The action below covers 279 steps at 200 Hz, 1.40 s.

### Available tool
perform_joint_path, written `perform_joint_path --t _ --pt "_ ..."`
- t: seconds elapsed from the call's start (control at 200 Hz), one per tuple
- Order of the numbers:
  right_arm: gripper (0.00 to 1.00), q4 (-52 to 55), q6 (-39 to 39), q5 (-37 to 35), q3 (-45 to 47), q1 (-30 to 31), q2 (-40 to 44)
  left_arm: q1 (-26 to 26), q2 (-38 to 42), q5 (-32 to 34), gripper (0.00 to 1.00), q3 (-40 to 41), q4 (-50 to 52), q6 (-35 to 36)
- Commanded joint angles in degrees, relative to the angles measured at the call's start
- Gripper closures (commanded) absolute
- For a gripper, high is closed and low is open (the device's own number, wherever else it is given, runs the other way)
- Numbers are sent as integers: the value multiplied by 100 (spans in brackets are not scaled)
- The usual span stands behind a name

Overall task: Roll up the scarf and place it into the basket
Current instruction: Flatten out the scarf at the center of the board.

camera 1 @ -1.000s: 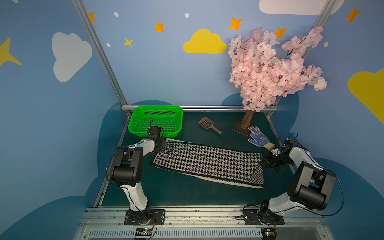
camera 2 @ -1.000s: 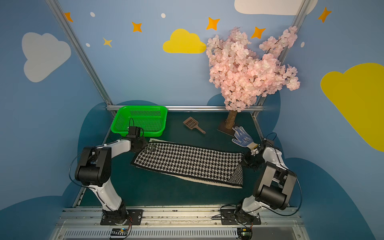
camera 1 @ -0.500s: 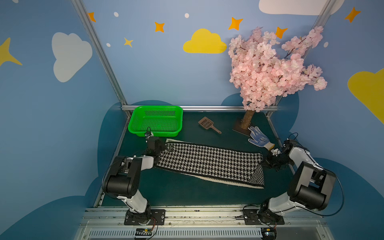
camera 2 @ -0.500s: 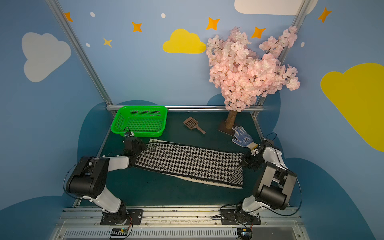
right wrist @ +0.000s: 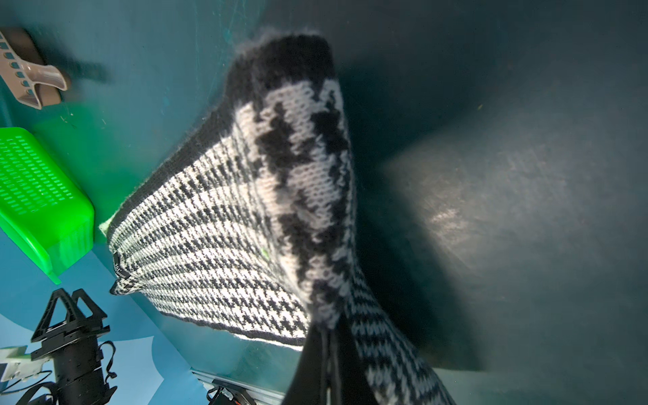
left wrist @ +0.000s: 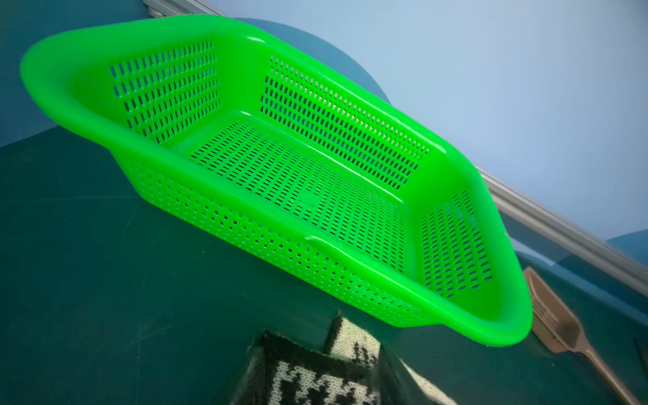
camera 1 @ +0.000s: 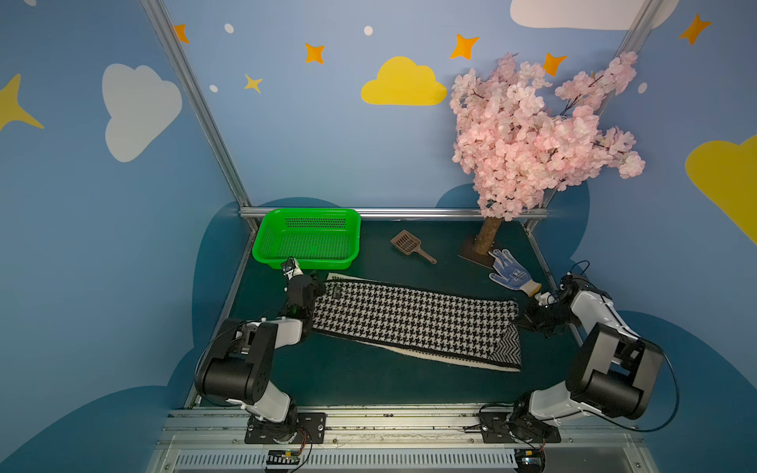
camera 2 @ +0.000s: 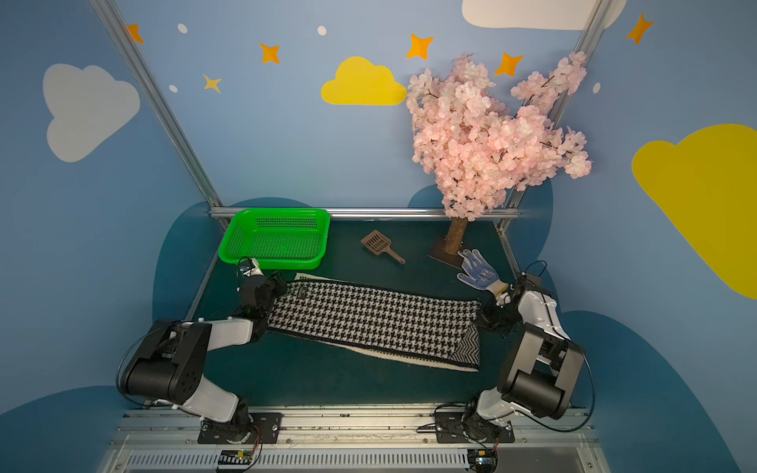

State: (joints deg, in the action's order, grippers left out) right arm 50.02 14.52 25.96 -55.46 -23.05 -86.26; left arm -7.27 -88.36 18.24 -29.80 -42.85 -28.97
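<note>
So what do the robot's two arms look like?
The left arm and right arm have white shells and chunky black round joints. Thin black cables loop beside them. The left end effector is black, with triangle shapes.

Tabletop (camera 1: 368, 381) with scarf (camera 1: 413, 317), basket (camera 1: 315, 262), scoop (camera 1: 407, 243), glove (camera 1: 510, 270)

The scarf (camera 1: 413, 323) is soft knitted cloth with clear stitches and a fuzzy, hairy edge, and the table mat (camera 1: 368, 389) is matt dark green with faint scuffs. The basket (camera 1: 311, 211) is smooth, glossy moulded plastic pierced with slots, the scoop (camera 1: 407, 245) a duller brown plastic, and the glove (camera 1: 510, 271) knitted cloth with rubbery-looking dots. The frame rail (camera 1: 409, 213) is bare brushed metal, and the tree trunk (camera 1: 486, 235) looks rough, like bark.
</note>
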Motion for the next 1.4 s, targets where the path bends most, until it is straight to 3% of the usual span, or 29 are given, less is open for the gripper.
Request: perform_joint_path --t 0.0,0.02,0.105,0.195,0.215,0.24,0.35,0.556,0.796,0.896,1.071,1.231,1.392 --pt "100 81 -51 129 -114 -18 131 -90 155 -104 42 -294 375 25" --pt "100 85 -55 136 -117 -16 142 -93 168 -239 41 -375 502 -34" --pt "100 83 -60 192 -115 -22 214 -91 240 -746 17 -1036 1791 -440" --pt "100 25 -52 318 -110 -16 242 -152 48 -1382 15 -2017 3435 -747" --pt "100 9 -47 368 -108 -15 231 -195 -25 -1449 7 -2199 3721 -801" --pt "100 -15 -51 434 -120 -11 196 -257 -130 -1523 5 -2396 4038 -871" --pt "100 -113 -33 659 -164 -11 -51 -599 -487 -1813 3 -2930 4818 -1024" --pt "100 -93 -9 132 -438 -15 -381 -1255 -867 -2118 1 -2841 4927 -1438" --pt "100 -1 26 -169 -682 -15 -429 -2008 -1253 -1790 1 -2259 4433 -1925" --pt "100 8 32 -195 -759 -9 -414 -2311 -1179 -1510 1 -1968 4241 -2257" --pt "100 69 40 -196 -917 1 -502 -2862 -1101 -965 1 -1950 4929 -2592" --pt "100 50 41 -232 -972 3 -538 -3379 -727 -678 1 -1416 4960 -3146" --pt "100 28 49 -204 -993 32 -606 -3458 -124 -479 1 -1151 5028 -3254"
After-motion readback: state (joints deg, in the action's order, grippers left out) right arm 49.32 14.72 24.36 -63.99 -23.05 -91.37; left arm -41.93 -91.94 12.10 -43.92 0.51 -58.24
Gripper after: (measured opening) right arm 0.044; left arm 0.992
